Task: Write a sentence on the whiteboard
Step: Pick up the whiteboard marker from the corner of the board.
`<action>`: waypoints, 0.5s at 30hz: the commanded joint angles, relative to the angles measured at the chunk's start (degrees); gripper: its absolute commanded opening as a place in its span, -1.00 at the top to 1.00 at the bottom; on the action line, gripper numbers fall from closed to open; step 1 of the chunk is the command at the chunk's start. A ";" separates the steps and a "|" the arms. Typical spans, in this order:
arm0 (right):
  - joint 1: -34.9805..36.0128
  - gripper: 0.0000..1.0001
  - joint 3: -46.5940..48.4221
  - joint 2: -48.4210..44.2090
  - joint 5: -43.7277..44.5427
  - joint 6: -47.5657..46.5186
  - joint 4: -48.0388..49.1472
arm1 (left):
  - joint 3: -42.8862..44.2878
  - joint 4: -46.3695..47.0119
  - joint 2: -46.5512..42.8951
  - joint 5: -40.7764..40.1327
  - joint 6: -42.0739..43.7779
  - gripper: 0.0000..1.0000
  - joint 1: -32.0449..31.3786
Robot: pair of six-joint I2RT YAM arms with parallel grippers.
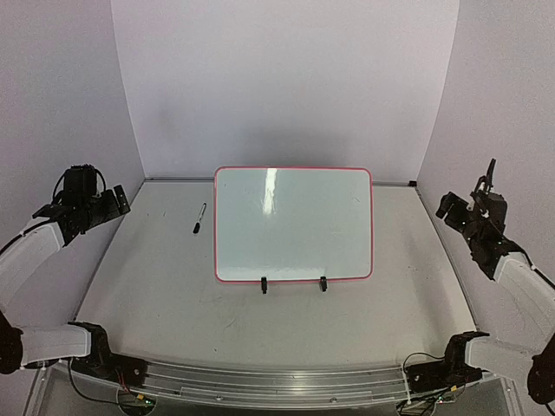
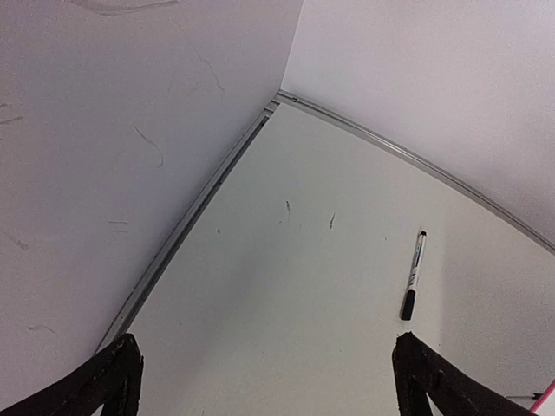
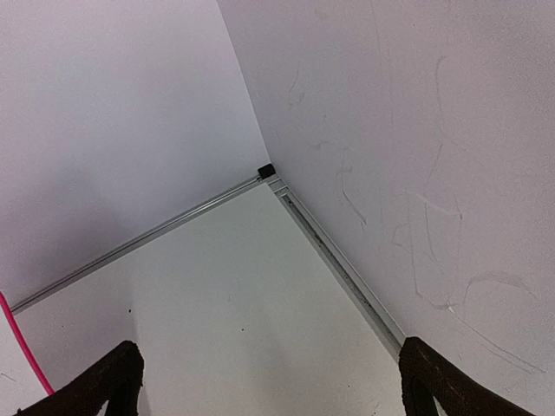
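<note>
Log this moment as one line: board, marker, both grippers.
whiteboard: blank, no writing yet | marker: on table, left of whiteboard, untouched | left gripper: open, empty | right gripper: open, empty

Whiteboard (image 1: 293,225): large, rectangular, landscape. The glossy white face is unmarked, with a pale glare streak toward 12 o'clock. Thin red-pink frame (image 1: 294,168) with rounded corners. Two small black clip feet (image 1: 264,285) on the 6 o'clock edge. Sits mid-table (image 1: 173,286), edges square to it.
</note>
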 commanded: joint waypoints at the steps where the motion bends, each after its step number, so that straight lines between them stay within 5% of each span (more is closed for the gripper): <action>1: 0.03 -0.97 2.56 -1.58 -4.24 -1.98 -3.92 | 6.36 -4.40 2.31 2.86 -1.88 -0.99 0.25; 8: 0.04 -0.97 6.37 -0.62 -13.99 -4.30 -11.89 | 17.32 -10.28 18.24 9.06 1.36 -0.98 -0.83; 15: 0.13 -0.97 6.72 1.15 -22.69 -2.28 -14.24 | 32.86 -10.56 38.19 12.31 6.07 -0.99 -11.39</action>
